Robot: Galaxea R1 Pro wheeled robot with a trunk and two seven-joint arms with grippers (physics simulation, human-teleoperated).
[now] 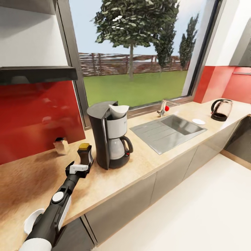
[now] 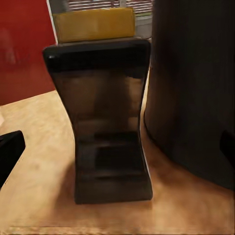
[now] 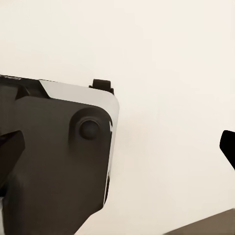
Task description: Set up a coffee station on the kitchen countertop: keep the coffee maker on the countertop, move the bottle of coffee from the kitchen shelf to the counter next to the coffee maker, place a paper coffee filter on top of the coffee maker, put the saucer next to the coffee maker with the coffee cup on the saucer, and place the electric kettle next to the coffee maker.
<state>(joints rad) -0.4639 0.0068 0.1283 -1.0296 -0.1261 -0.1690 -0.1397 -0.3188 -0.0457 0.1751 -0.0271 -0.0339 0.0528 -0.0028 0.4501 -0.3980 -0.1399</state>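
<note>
The black coffee maker (image 1: 108, 139) stands on the beige countertop (image 1: 31, 177) with the white paper coffee filter (image 1: 118, 111) in its top. Just left of it stands the bottle of coffee (image 1: 85, 152), black with a brownish-gold cap. My left gripper (image 1: 81, 168) is open right at the bottle's near side. In the left wrist view the bottle (image 2: 110, 122) stands upright on the wood beside the coffee maker (image 2: 196, 88), and the left gripper (image 2: 117, 152) has its fingertips (image 2: 10, 152) wide apart, clear of the bottle. The electric kettle (image 1: 221, 109) and the saucer (image 1: 198, 121) sit far right. My right gripper (image 3: 117, 147) is open and holds nothing.
A steel sink (image 1: 169, 130) with a tap (image 1: 162, 108) lies between the coffee maker and the kettle. A small brown holder (image 1: 61, 145) stands by the red backsplash under the dark kitchen shelf (image 1: 38, 74). A white rounded thing (image 1: 32, 220) shows beside my left arm; I cannot tell what it is.
</note>
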